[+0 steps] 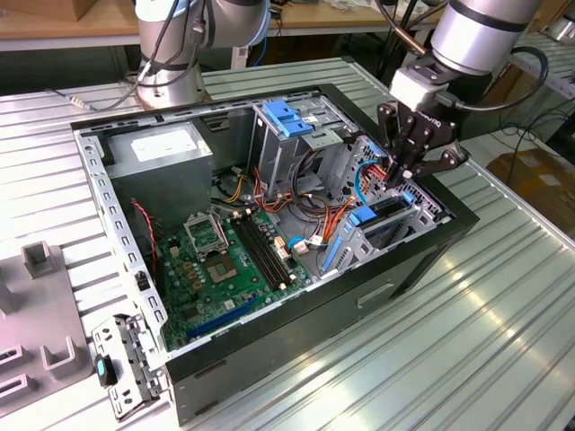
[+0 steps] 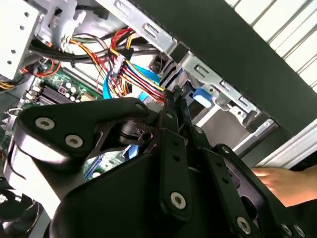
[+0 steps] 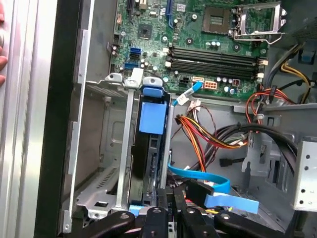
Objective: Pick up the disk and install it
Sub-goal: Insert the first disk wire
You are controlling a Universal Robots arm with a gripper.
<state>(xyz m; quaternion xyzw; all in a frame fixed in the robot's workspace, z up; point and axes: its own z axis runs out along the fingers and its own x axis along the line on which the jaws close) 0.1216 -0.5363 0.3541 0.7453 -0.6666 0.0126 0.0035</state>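
The disk stands on edge inside the drive cage at the exterior view's right end of the open computer case. In the first wrist view its dark body sits between the cage's metal rails, with a blue tab at its end. My gripper hangs just above that cage. In both wrist views its black fingers lie pressed together, their tips at the disk's near edge beside the blue rail. I cannot tell whether they touch the disk.
Red, yellow and blue cables crowd the space beside the cage. The motherboard lies on the case floor, with the grey power supply and a blue-topped bay behind. A person's hand rests outside the case wall.
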